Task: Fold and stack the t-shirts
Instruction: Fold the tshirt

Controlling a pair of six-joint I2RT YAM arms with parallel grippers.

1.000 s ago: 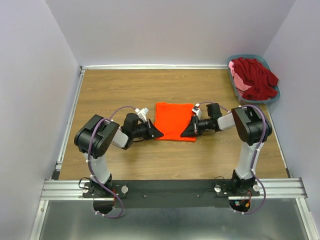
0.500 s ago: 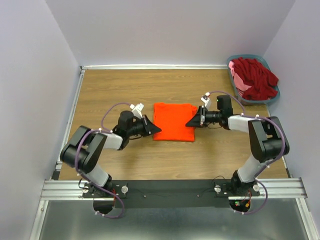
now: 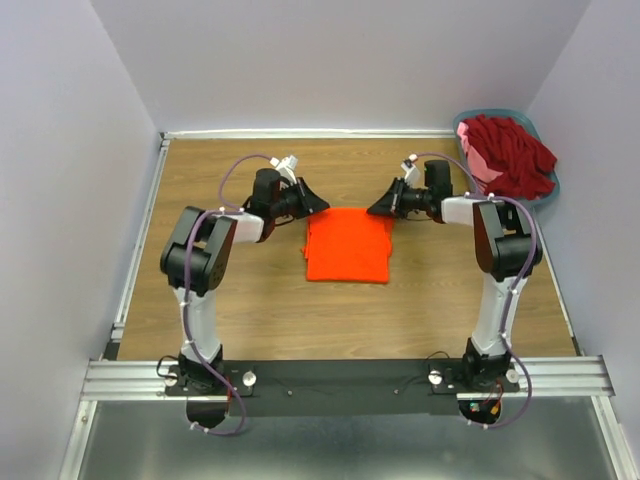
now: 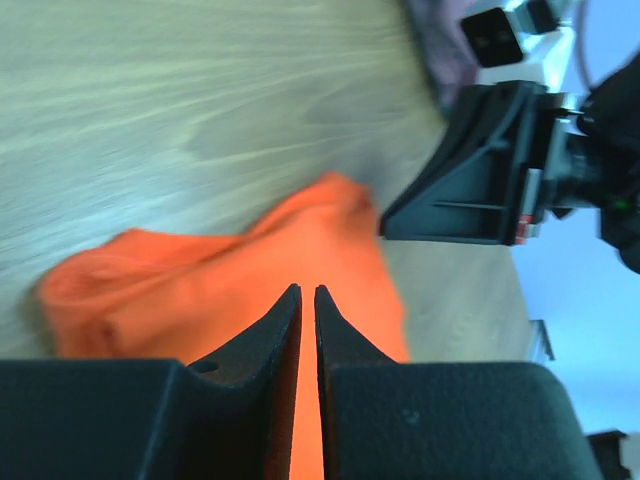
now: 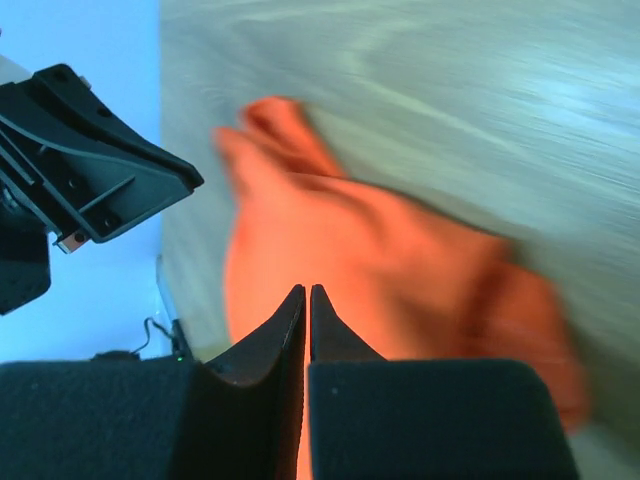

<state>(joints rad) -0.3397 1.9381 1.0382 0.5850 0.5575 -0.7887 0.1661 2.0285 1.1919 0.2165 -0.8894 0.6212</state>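
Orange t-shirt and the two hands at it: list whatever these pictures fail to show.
- Top view: whether the left hand or right hand pinches the orange t-shirt; their tips are too small and dark.
- Left wrist view: the shirt's near part, hidden behind the hand's own fingers.
- Right wrist view: the shirt's folds, blurred.
- Top view: how many dark red and pink shirts the basket holds; they lie heaped together.
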